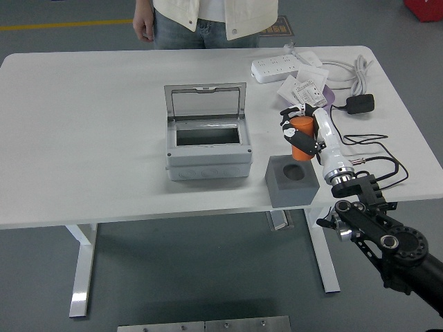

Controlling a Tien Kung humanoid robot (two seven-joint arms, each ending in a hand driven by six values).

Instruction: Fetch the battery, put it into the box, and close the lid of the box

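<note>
- The right hand [299, 131], right of centre in the frame, is clamping its fingers around the orange battery [300, 128] and holding it upright above the table, clear of the grey foam holder [291, 180] whose round socket is showing empty just below.
- The step in hand looks to be the carry to the grey box [208, 149], which is sitting at the centre of the frame with its lid [205, 102] standing open at the back.
- To do it well, the hand should be keeping the battery high enough to clear the box's near right wall while travelling left, then lowering it into the dark opening before the fingers loosen.
- The path between hand and box is looking free of things.
- Crowding the hand from the upper right are a purple tray [336, 97] of packets, a white power strip [278, 67] and a black adapter [360, 104] with its cable trailing toward the wrist; the cable could be snagging the forearm.
- A person [208, 21] is standing at the far edge, top of the frame, hands off the table.
- The left arm is not showing.
</note>
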